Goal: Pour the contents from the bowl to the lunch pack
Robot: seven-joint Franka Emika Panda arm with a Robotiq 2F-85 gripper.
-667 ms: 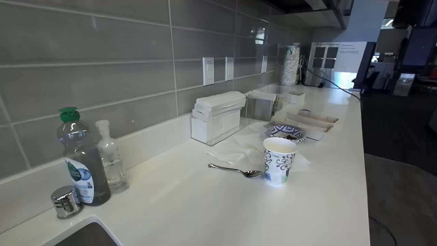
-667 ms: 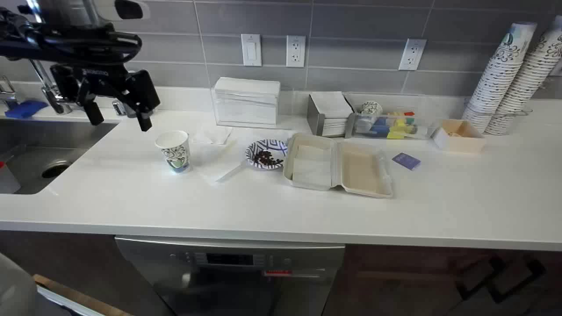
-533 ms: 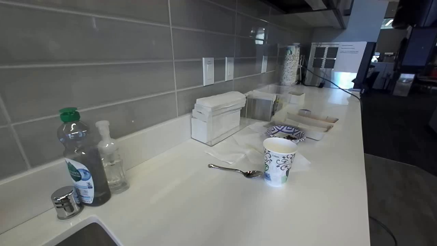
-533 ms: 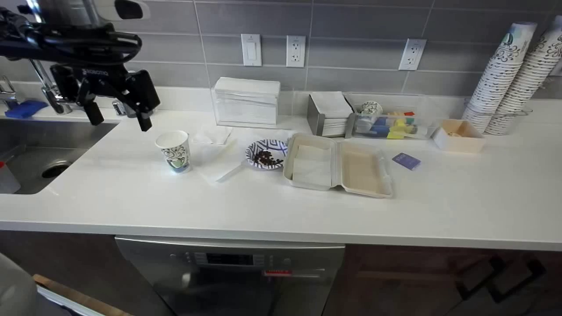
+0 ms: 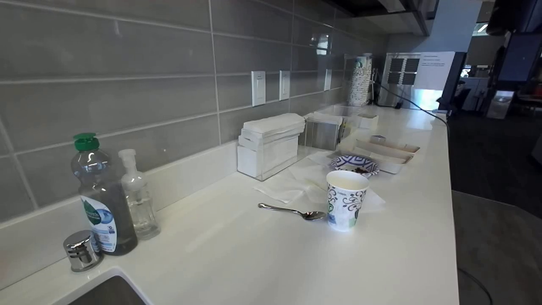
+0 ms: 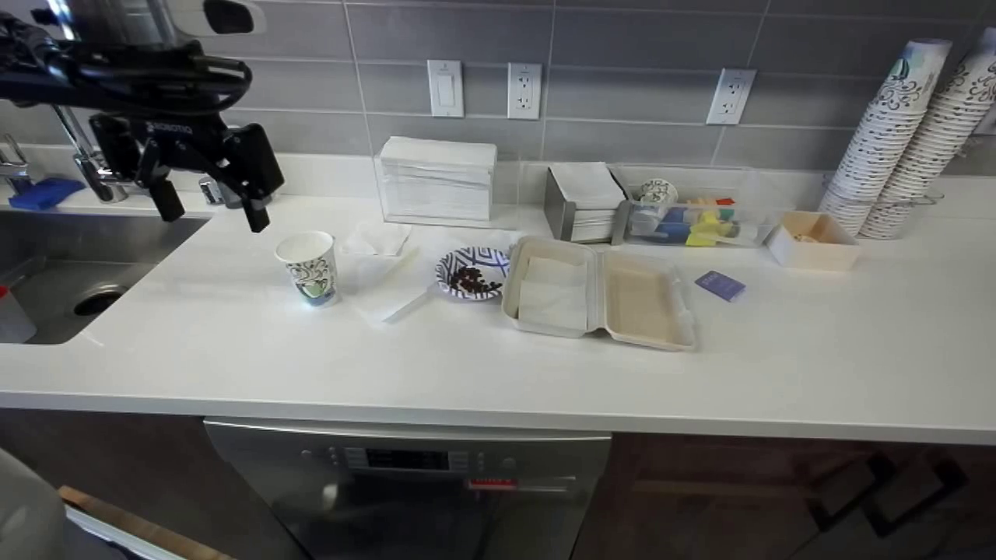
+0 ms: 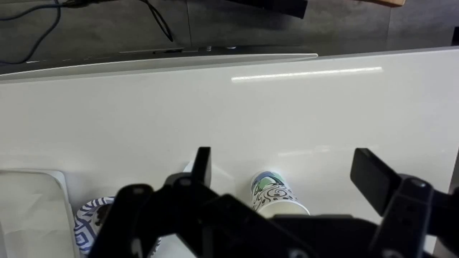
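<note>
The bowl [image 6: 486,260] is white with a dark blue pattern and holds small dark red-brown bits. It stands upright on the counter; it also shows in an exterior view [image 5: 355,162] and at the lower left of the wrist view [image 7: 85,229], partly hidden by a finger. The lunch pack [image 6: 644,305] is a pale open clamshell just beside the bowl, with a whitish sheet in its near-bowl half; it shows too in an exterior view [image 5: 391,166] and the wrist view [image 7: 36,215]. My gripper [image 6: 212,210] is open and empty, high above the counter left of the paper cup, far from the bowl.
A patterned paper cup [image 6: 309,268] stands between my gripper and the bowl. A spoon [image 5: 296,212] and napkins [image 5: 292,190] lie near it. A napkin holder [image 6: 437,183], a clear bin [image 6: 692,210] and cup stacks [image 6: 887,140] line the wall. The sink [image 6: 70,264] is at the left.
</note>
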